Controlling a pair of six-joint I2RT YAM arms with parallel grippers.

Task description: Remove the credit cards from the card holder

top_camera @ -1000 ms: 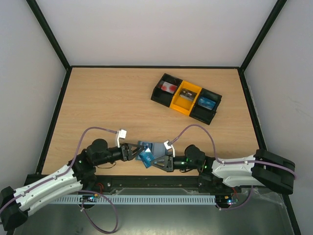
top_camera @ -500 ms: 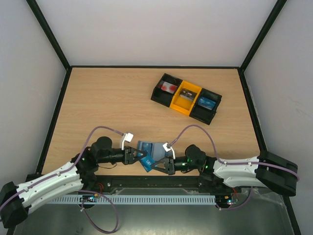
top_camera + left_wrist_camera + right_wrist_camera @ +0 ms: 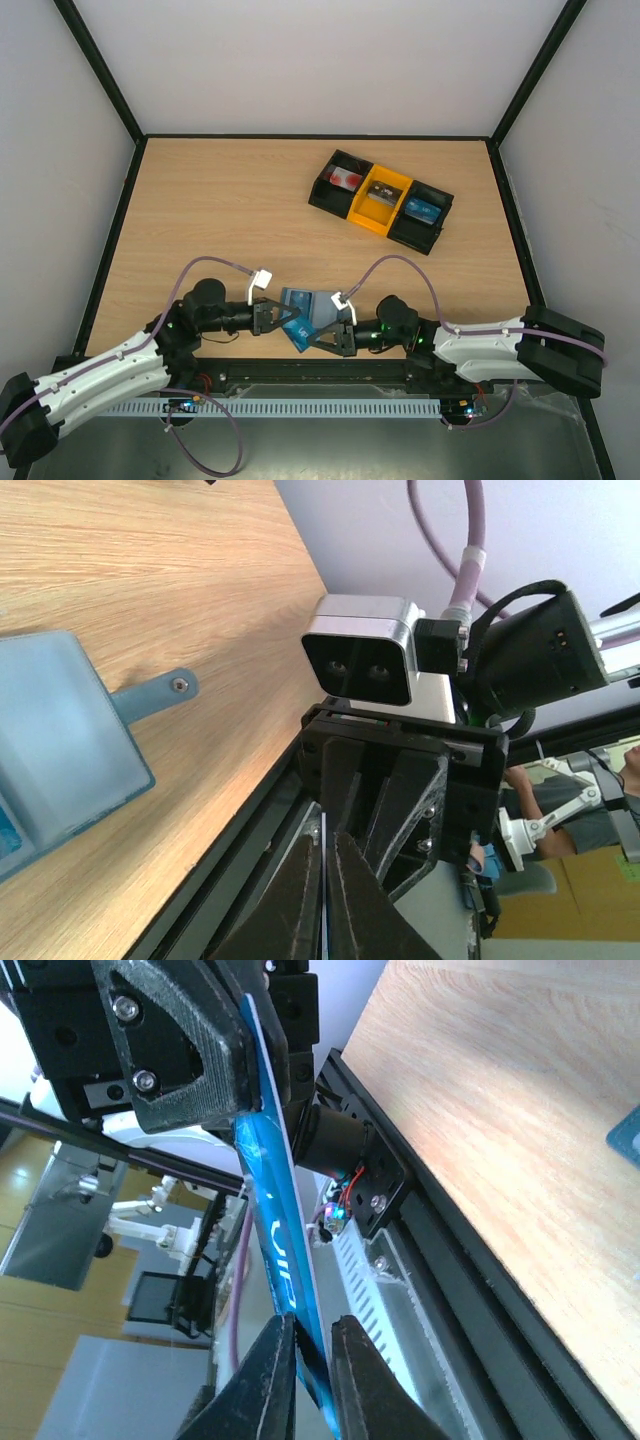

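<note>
Over the near edge of the table (image 3: 220,220), our left gripper (image 3: 283,320) pinches the blue card (image 3: 296,331) and our right gripper lets go of it, which we judge a handover beside the card holder (image 3: 306,301).

Low in your view, the left end effector (image 3: 328,905) is pinched on a credit card (image 3: 321,925), seen edge-on. The right end effector (image 3: 345,810) meets it head-on, with its wrist camera (image 3: 365,665) above. At left, the card holder (image 3: 55,750) lies flat on the desk (image 3: 150,570).

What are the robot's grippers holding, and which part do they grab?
Only the left gripper holds the blue card. The left gripper pinches one end, and the right gripper lets go of the opposite end.
</note>
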